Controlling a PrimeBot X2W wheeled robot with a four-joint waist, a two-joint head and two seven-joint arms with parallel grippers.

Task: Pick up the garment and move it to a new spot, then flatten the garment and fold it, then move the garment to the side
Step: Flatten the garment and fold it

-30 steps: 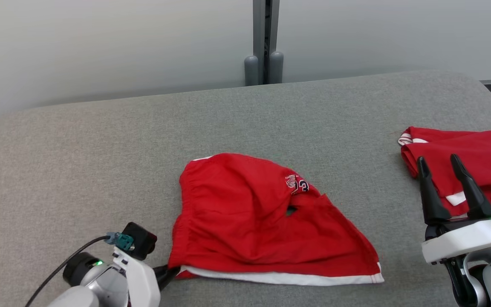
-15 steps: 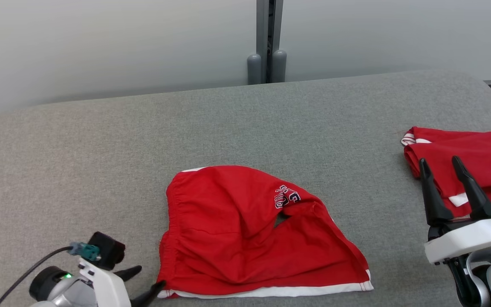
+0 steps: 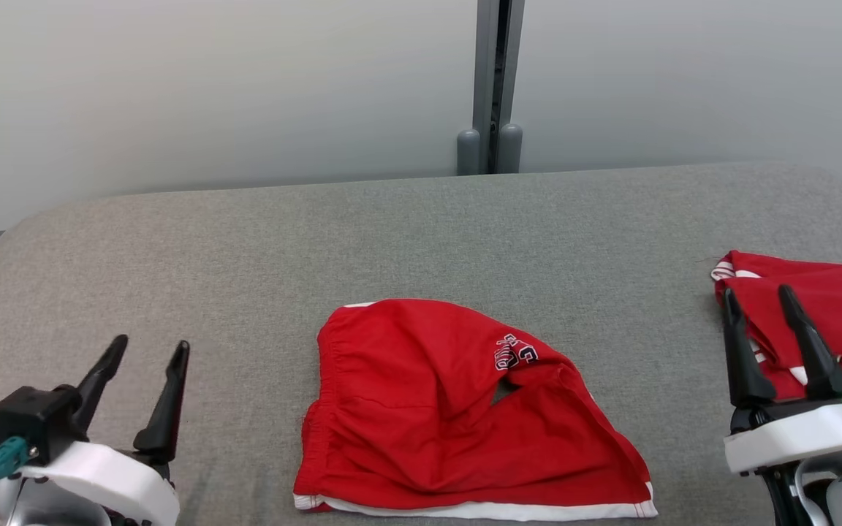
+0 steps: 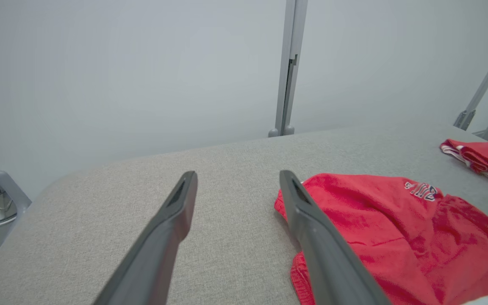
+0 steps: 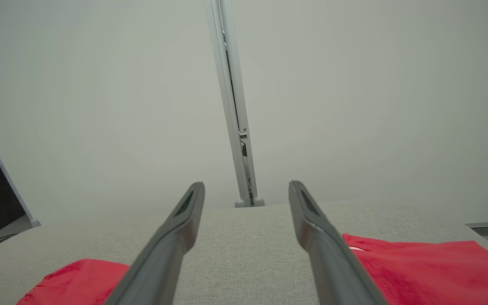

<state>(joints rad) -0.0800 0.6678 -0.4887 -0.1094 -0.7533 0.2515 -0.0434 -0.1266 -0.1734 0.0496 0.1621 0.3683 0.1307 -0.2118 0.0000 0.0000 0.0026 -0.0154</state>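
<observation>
- Left jaws stand wide apart and empty, just left of the red shorts (image 3: 457,409). Right jaws are likewise apart and empty, by a second red garment (image 3: 837,307) at the right end.
- The shorts lie mid-desk (image 3: 245,241), rumpled, one leg flopped across, white hem nearest the robot.
- Likely step: flattening. The next move calls for pinching the waistband and a hem corner, then drawing them apart.

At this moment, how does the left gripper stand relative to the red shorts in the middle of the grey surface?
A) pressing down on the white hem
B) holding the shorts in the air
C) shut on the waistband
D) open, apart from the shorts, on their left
D: the left gripper has its fingers spread over bare grey surface, with the red shorts lying apart on its right.
</observation>
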